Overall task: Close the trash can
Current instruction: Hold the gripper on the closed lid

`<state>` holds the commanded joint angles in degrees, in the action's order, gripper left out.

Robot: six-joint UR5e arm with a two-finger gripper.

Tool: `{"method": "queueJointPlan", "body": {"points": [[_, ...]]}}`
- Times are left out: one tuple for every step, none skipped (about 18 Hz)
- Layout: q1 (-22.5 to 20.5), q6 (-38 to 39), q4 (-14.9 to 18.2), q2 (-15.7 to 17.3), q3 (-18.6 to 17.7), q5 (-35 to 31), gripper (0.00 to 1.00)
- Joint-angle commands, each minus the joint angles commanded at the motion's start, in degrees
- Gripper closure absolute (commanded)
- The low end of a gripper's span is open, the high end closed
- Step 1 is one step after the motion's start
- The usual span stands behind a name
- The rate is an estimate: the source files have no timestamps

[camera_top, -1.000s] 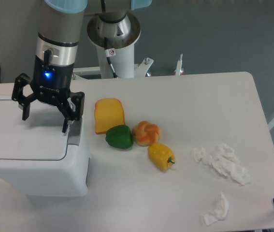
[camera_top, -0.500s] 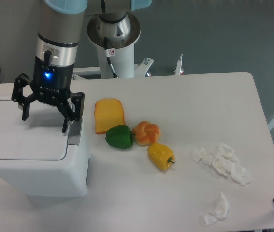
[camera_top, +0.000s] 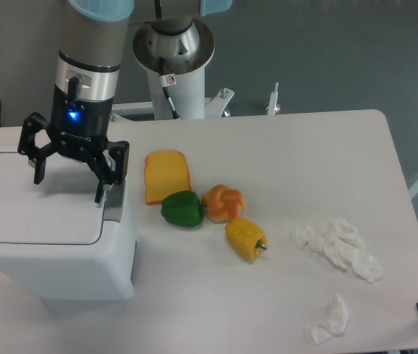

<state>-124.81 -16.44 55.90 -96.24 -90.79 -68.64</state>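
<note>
While I am hovering my claw [camera_top: 70,179] over the trash can [camera_top: 50,236], its two fingers are spread wide and gripping nothing, one tip hanging above the far part of the flat white lid [camera_top: 35,209] and the other reaching down toward the grey push tab [camera_top: 114,205] on the bin's right edge; whether that tip is touching the tab I cannot tell. The trash can is sitting at the left end of the table [camera_top: 282,162], and its lid is looking flat and flush with the body, so I am judging the closing as done or very nearly done. What is remaining, I think, is either a last downward press to seat the lid or a straight lift away, and both are calling for a vertical move with no sideways drag across the tab. Room above the bin is looking open. Right of the trash can, the slice of bread [camera_top: 166,175] is lying near, with the green pepper [camera_top: 181,209], the bun [camera_top: 223,203] and the yellow pepper [camera_top: 245,238] trailing further off, and the crumpled tissues [camera_top: 339,248] are lying well apart toward the table's right edge. Any swing rightward at low height would be risking those foods, so I am favouring height first.
</note>
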Motion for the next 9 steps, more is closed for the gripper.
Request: {"method": "queueJointPlan", "body": {"points": [[-0.1, 0.0, 0.0, 0.0, 0.0, 0.0, 0.0], [0.0, 0.0, 0.0, -0.1, 0.0, 0.0, 0.0], [0.0, 0.0, 0.0, -0.3, 0.0, 0.0, 0.0], [-0.1, 0.0, 0.0, -0.3, 0.0, 0.0, 0.0], [0.0, 0.0, 0.0, -0.3, 0.0, 0.0, 0.0], [0.0, 0.0, 0.0, -0.3, 0.0, 0.0, 0.0], [0.0, 0.0, 0.0, -0.3, 0.0, 0.0, 0.0], [0.0, 0.0, 0.0, -0.4, 0.0, 0.0, 0.0], [0.0, 0.0, 0.0, -0.4, 0.0, 0.0, 0.0]]}}
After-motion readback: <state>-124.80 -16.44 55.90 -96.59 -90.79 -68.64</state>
